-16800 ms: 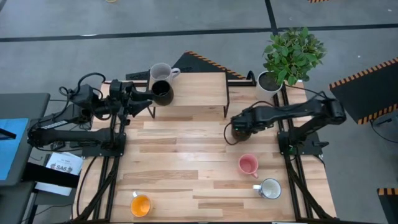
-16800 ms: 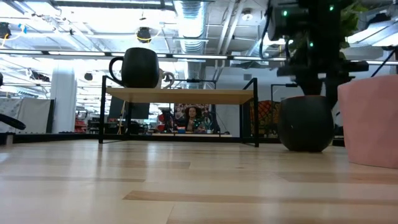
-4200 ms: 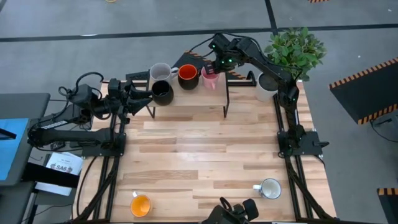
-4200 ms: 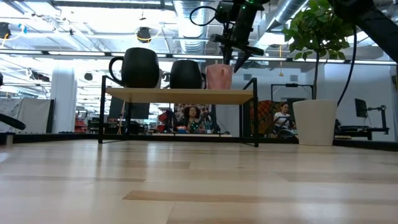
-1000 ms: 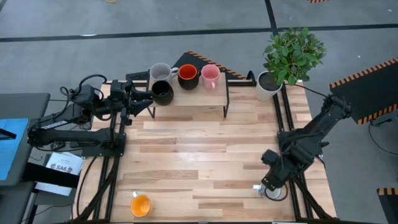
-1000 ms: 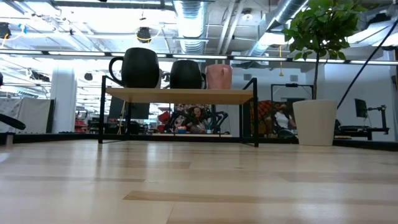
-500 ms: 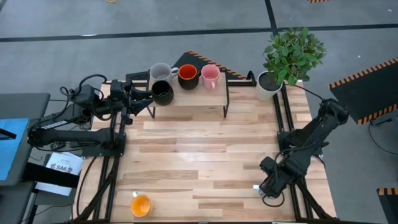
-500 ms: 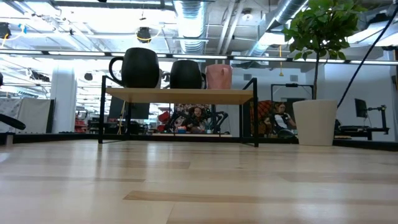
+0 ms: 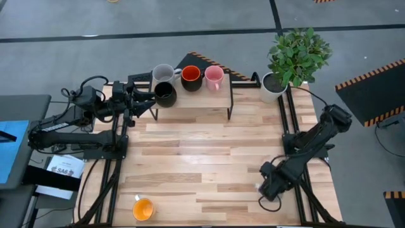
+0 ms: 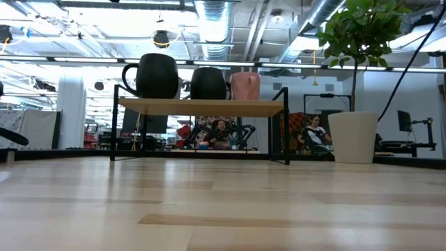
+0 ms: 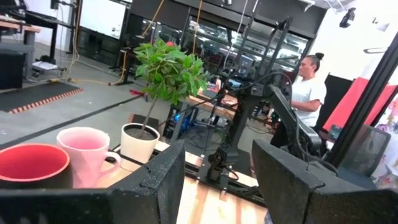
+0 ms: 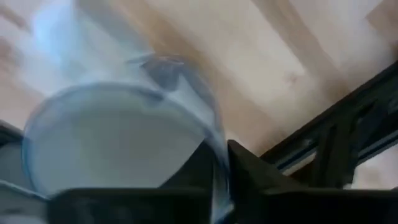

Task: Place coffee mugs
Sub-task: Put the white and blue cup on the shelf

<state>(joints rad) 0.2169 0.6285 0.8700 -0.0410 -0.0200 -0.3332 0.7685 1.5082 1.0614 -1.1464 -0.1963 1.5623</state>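
Note:
Four coffee mugs stand on the low wooden shelf [image 9: 196,98] at the far side: grey [image 9: 163,73], black [image 9: 166,94], red-orange [image 9: 191,77] and pink [image 9: 214,76]. A yellow-orange mug [image 9: 143,208] stands at the near left of the table. My right gripper [image 9: 269,187] hangs over the near right, covering the white mug with a blue pattern [image 12: 112,134], and is shut on it. My left gripper [image 9: 144,101] waits open beside the black mug, with nothing between its fingers [image 11: 155,186]. My right gripper has the white mug's wall at the rim [image 12: 208,140] between its two fingers, one finger inside the mug and one outside, coming from above. Whether the mug's base is on the table I cannot tell.
A white pot with a green plant [image 9: 278,79] stands at the far right corner, off the shelf's right end. The shelf's black metal legs [image 10: 286,125] rise from the table. People sit in the room beyond the far edge.
My right gripper has gone a little toward the table's left and near edge and now covers the white mug, which showed beside it a second ago. The left arm has kept still.

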